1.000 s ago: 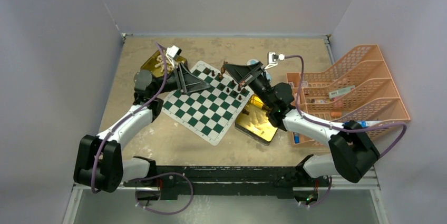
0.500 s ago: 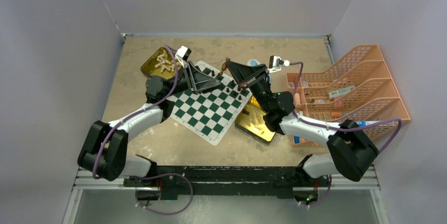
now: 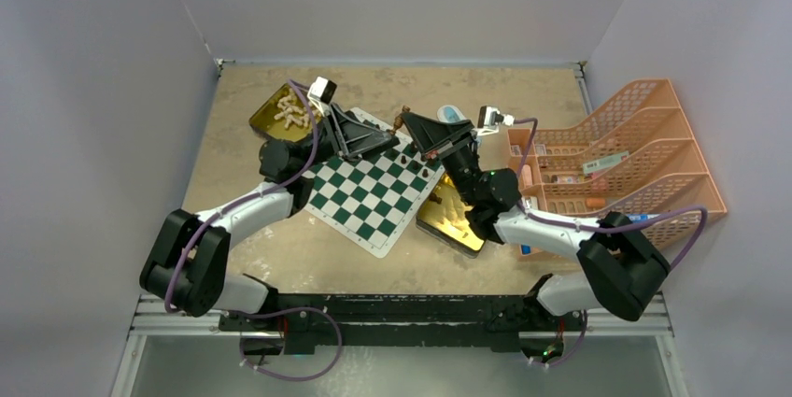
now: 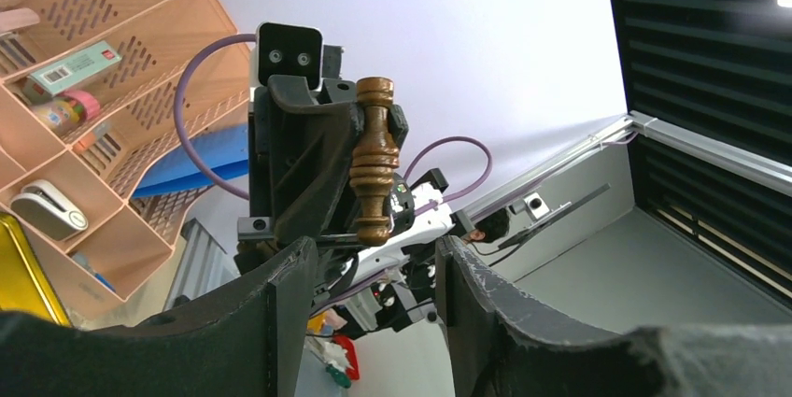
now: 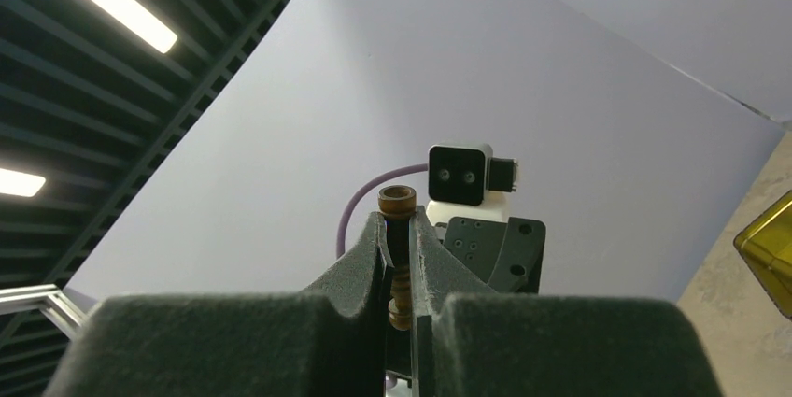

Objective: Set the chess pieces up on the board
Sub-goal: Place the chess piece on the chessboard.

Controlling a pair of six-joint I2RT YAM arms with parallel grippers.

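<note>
A dark brown chess piece [image 5: 399,203] is pinched upright in my right gripper [image 5: 400,229], which is shut on it and raised over the board's far corner [image 3: 403,120]. In the left wrist view the same piece [image 4: 375,159] hangs just above my left gripper [image 4: 374,266]. That gripper is open, with nothing between its fingers [image 4: 280,294]. From above, the left gripper [image 3: 388,139] faces the right one, tip to tip. The green-and-white board [image 3: 360,196] lies below them. Several dark pieces [image 3: 411,160] stand along its far right edge.
A gold tin [image 3: 288,112] of cream pieces sits at the far left of the board. Another gold tin [image 3: 451,218] with dark pieces lies at the board's right. An orange rack [image 3: 616,149] fills the right side.
My left arm has moved slightly right and up, closer to the right gripper. The right gripper has shifted slightly, still holding the brown piece.
</note>
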